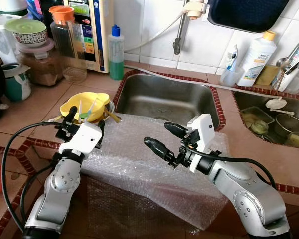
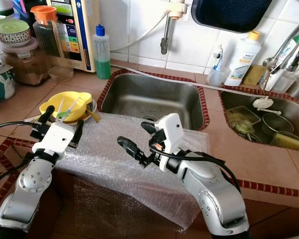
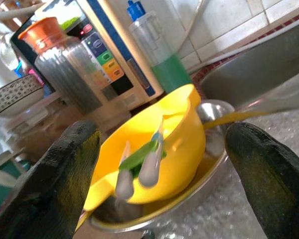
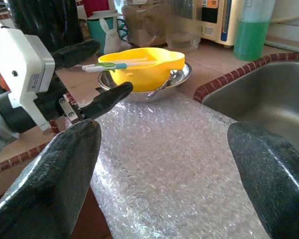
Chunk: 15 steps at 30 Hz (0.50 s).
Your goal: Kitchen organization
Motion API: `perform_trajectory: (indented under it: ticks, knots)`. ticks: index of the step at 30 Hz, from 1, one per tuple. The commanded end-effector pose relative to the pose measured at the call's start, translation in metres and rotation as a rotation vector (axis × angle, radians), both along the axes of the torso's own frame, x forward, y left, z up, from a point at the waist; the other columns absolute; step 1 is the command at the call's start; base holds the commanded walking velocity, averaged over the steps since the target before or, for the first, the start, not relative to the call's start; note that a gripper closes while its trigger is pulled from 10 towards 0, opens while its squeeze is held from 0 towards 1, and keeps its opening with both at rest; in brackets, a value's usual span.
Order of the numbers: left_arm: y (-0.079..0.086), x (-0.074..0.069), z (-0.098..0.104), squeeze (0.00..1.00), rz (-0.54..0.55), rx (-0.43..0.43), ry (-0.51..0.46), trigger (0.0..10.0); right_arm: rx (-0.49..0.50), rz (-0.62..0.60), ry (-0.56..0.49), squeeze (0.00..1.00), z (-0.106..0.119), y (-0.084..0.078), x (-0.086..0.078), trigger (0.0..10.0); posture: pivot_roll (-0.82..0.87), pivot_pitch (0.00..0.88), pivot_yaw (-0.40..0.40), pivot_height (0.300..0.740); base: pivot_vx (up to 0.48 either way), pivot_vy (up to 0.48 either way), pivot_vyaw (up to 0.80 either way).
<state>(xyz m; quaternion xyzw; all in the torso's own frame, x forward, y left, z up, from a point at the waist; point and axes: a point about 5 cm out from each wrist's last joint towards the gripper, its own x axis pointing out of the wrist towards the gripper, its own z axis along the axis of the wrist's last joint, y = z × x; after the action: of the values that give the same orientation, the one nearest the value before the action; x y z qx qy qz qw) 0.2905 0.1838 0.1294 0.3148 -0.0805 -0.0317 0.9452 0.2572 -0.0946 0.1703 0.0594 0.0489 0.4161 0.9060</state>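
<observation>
I see both jaws released. Left gripper (image 1: 84,118) faces the yellow plastic bowl (image 1: 84,103); right gripper (image 1: 165,137) hovers over the clear bubble-wrap sheet (image 1: 139,164).

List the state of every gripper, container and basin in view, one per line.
Left gripper: open, empty, pointed at the bowls.
Right gripper: open, empty, above the bubble wrap sheet.
Yellow plastic bowl: tilted inside the steel bowl, utensils in it.
Left steel sink: empty.
Right steel sink: holds dishes.
Green-liquid bottle with blue cap: upright, capped.
White detergent bottle with yellow cap: upright, capped.
</observation>
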Motion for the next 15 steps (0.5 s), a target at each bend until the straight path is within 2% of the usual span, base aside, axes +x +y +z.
perform_trajectory:
  ticks: [1, 2, 3, 4, 15]
  knots:
    - [-0.0047, 0.0022, -0.0007, 0.00, -0.030, 0.008, 0.003, 3.8, -0.009, -0.003, -0.008, 0.00, 0.0022, -0.0015, -0.0022, 10.0, 0.03, 0.000, -0.082, 0.740, 0.000, 0.000, 0.00]
    - [-0.0063, 0.0026, -0.0009, 0.00, -0.038, 0.013, 0.001, 3.0, -0.007, 0.001, -0.006, 0.00, 0.0024, -0.0011, -0.0029, 10.0, 0.03, 0.000, -0.081, 0.740, 0.000, 0.000, 0.00]
    - [-0.0066, 0.0026, -0.0009, 0.00, -0.041, 0.014, 0.000, 3.0, -0.007, 0.002, -0.006, 0.00, 0.0026, -0.0010, -0.0031, 10.0, 0.03, 0.000, -0.081, 0.740, 0.000, 0.000, 0.00]
    - [-0.0068, 0.0026, -0.0011, 0.00, -0.041, 0.014, 0.000, 0.0, -0.007, 0.004, -0.005, 0.00, 0.0026, -0.0009, -0.0036, 10.0, 0.03, 0.000, -0.081, 0.740, 0.000, 0.000, 0.00]
    - [-0.0080, 0.0021, -0.0032, 0.00, -0.040, 0.006, -0.005, 0.0, -0.006, 0.012, -0.005, 0.00, 0.0031, -0.0001, -0.0048, 10.0, 0.03, 0.000, -0.082, 0.740, 0.000, 0.000, 0.00]
